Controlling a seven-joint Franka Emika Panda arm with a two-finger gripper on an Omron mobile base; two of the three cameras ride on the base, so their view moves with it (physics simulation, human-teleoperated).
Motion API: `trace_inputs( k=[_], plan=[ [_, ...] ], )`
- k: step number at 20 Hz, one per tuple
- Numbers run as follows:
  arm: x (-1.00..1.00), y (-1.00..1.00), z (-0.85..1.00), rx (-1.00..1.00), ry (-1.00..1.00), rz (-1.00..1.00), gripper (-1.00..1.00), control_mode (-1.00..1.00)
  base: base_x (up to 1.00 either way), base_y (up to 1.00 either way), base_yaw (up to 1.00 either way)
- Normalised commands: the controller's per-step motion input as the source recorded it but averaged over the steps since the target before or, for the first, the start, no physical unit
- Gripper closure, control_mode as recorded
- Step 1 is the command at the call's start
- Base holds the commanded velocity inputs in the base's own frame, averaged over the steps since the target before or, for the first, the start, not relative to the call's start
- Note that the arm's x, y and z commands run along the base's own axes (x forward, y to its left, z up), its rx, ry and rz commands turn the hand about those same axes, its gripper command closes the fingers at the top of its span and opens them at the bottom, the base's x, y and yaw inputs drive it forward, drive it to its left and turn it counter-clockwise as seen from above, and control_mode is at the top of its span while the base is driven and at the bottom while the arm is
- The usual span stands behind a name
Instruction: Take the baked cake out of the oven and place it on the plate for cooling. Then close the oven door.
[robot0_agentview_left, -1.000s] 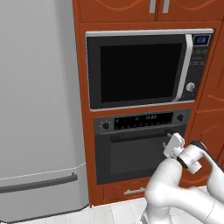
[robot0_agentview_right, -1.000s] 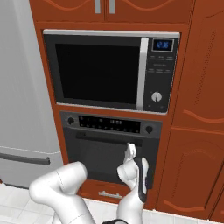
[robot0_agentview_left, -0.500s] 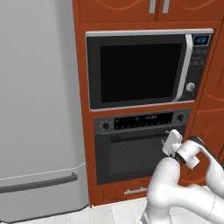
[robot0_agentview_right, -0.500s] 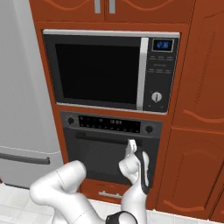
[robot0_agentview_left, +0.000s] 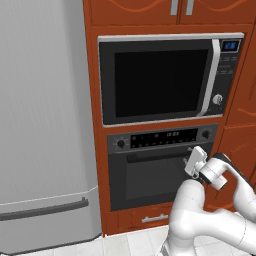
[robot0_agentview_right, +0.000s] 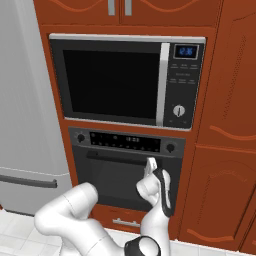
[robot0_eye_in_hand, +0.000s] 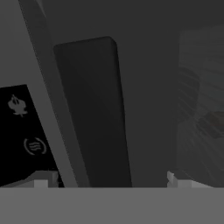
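The black oven (robot0_agentview_left: 160, 142) sits under the microwave with its oven door (robot0_agentview_left: 150, 182) shut. My gripper (robot0_agentview_left: 194, 159) is open at the right end of the door's black bar handle (robot0_agentview_left: 155, 156), also seen from the other side as gripper (robot0_agentview_right: 150, 164) and handle (robot0_agentview_right: 112, 156). In the hand view the handle (robot0_eye_in_hand: 96, 113) runs up the frame between my two fingertips (robot0_eye_in_hand: 41, 178), with the control strip's symbols (robot0_eye_in_hand: 22, 131) on one side and the dark glass window (robot0_eye_in_hand: 201, 113) on the other. The baked cake is hidden behind the shut door. The plate is out of view.
A silver-trimmed microwave (robot0_agentview_left: 165, 75) sits directly above the oven. A tall grey fridge (robot0_agentview_left: 45, 125) stands to the left. Red-brown wooden cabinets (robot0_agentview_right: 225, 150) flank the right side, and a drawer (robot0_agentview_left: 150, 218) lies below the oven door.
The gripper has risen and closed in on the right end of the oven door handle, staying open. The door has not moved.
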Motion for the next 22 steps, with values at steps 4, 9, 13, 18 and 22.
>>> trace_inputs(
  k=[4,9,13,18,22],
  plan=[
    [0.12,0.24,-0.18,0.0,0.0,0.0,-1.0,-1.0,0.0,0.0,0.0],
    [0.23,0.32,-0.18,0.0,0.0,0.0,-1.0,-1.0,0.0,0.0,0.0],
    [0.27,0.33,-0.12,0.0,-0.01,-0.01,-1.0,-1.0,0.0,0.0,0.0],
    [0.15,0.18,-0.08,0.0,-0.02,0.0,-1.0,-1.0,0.0,0.0,0.0],
    [0.1,0.18,-0.07,0.0,-0.02,0.0,1.0,-1.0,0.0,0.0,0.0]
  ],
)
